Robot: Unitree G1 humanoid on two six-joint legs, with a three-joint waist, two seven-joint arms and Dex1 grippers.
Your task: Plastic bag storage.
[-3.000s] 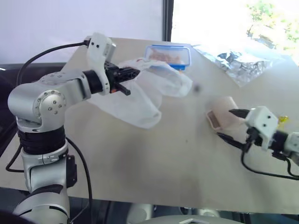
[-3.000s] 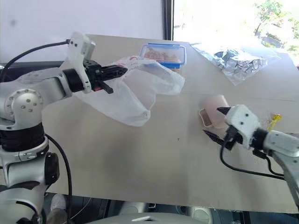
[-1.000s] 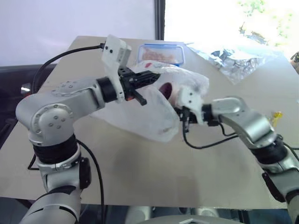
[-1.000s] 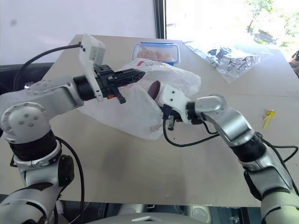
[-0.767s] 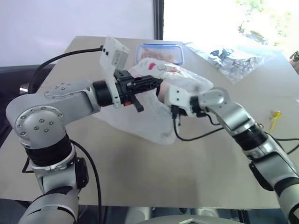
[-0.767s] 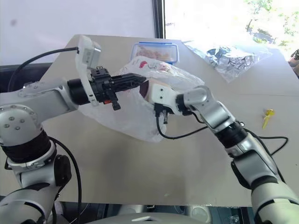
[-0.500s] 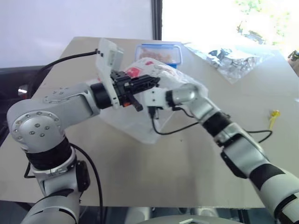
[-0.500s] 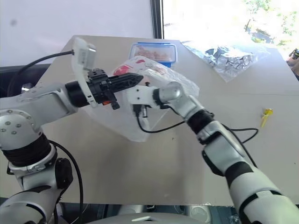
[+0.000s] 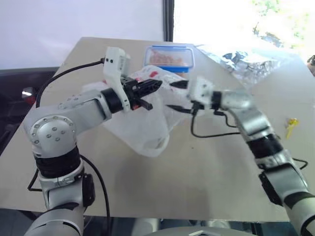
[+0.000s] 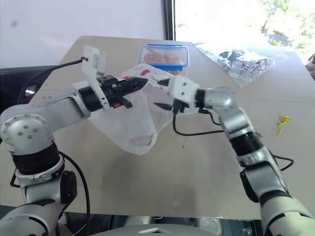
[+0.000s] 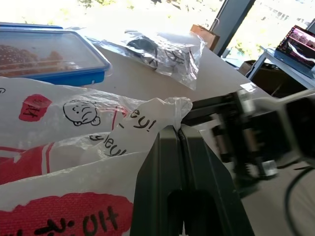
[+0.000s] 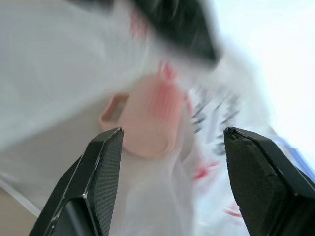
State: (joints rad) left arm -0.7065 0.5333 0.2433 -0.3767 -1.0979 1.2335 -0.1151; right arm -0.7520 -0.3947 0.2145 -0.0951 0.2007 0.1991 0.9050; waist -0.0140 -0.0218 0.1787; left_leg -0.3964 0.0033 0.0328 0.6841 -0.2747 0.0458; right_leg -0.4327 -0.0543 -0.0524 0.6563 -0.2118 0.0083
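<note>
Left gripper (image 9: 153,84) clamps the plastic bag (image 9: 142,125) by its rim, hanging above the table's (image 9: 206,167) middle. Right gripper (image 9: 178,96), fingers apart, empty, points into the bag's mouth, nearer.

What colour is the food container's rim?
Blue rim on the food container, clearest in the left wrist view.

The plastic bag (image 10: 130,118) hangs over the surface (image 10: 197,172) from the left gripper (image 10: 140,83), with the cup (image 12: 147,123) lying inside it. The right gripper (image 10: 165,94) sits just to the bag's right, level with the left one. Behind the bag lies a lidded container (image 10: 165,55), and to the far right a crinkled bag (image 10: 246,61), with a small clip (image 10: 282,123) near the right edge.
</note>
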